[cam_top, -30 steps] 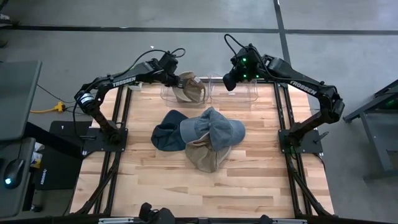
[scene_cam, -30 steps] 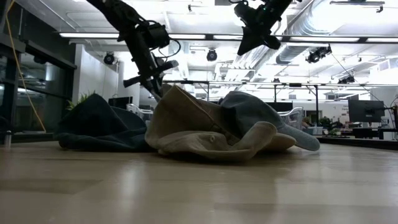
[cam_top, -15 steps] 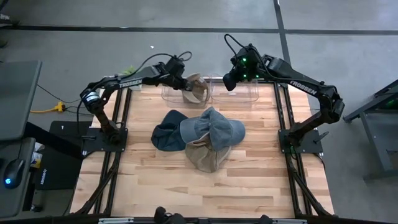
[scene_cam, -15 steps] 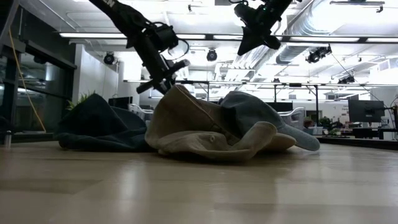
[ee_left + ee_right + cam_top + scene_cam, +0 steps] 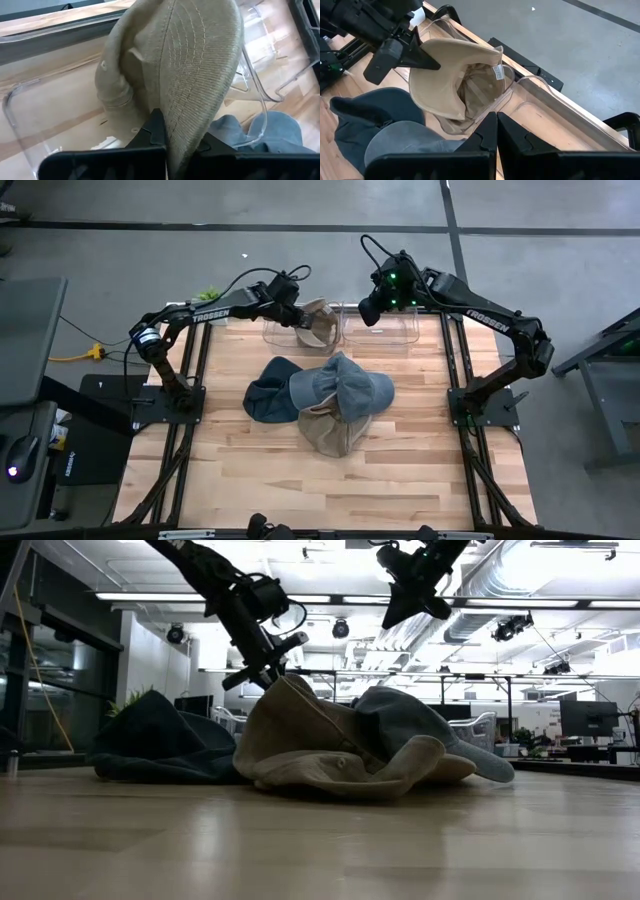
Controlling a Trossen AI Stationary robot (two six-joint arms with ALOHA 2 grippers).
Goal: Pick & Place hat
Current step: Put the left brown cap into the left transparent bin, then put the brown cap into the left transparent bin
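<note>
- Left gripper [image 5: 172,145]: fingers closed on the brim of a tan hat [image 5: 316,323], held over the left clear bin [image 5: 272,334] at the table's far edge.
- Right gripper [image 5: 496,131]: shut, empty, raised above the right clear bin [image 5: 392,332].
- Hat's lower part is hidden by the bin wall.

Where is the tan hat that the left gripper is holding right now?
In the high view the tan hat hangs from the left gripper at the table's far edge, over the left clear bin, beyond the pile of hats.
</note>
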